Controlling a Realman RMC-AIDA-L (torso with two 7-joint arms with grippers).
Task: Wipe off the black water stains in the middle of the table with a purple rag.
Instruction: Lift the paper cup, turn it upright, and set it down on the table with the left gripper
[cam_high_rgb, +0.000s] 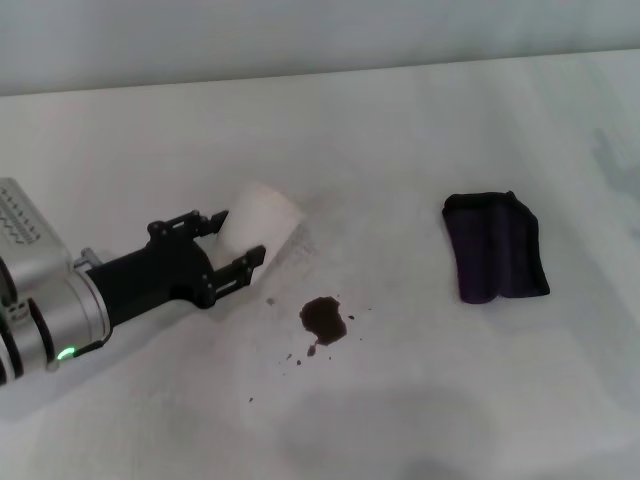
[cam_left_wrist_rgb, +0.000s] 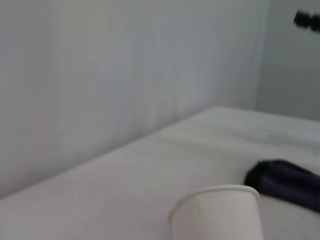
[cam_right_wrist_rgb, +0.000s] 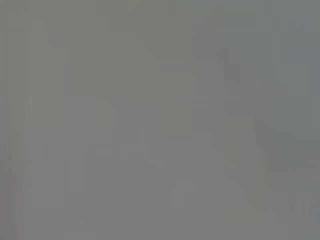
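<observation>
The black water stains (cam_high_rgb: 323, 319) are a small dark blotch with tiny specks around it, in the middle of the white table (cam_high_rgb: 420, 400). The purple rag (cam_high_rgb: 496, 248) lies folded to the right of the stain; it also shows in the left wrist view (cam_left_wrist_rgb: 286, 183). My left gripper (cam_high_rgb: 238, 237) reaches in from the left, just left of the stain. It is closed on a white paper cup, with a fingertip on each side. The right gripper is out of the head view; its wrist view is plain grey.
The white paper cup (cam_left_wrist_rgb: 220, 212) is up-left of the stain, between my left fingers. A pale wall (cam_high_rgb: 300, 30) runs along the table's far edge. A faint grey shadow lies on the table in front of the stain.
</observation>
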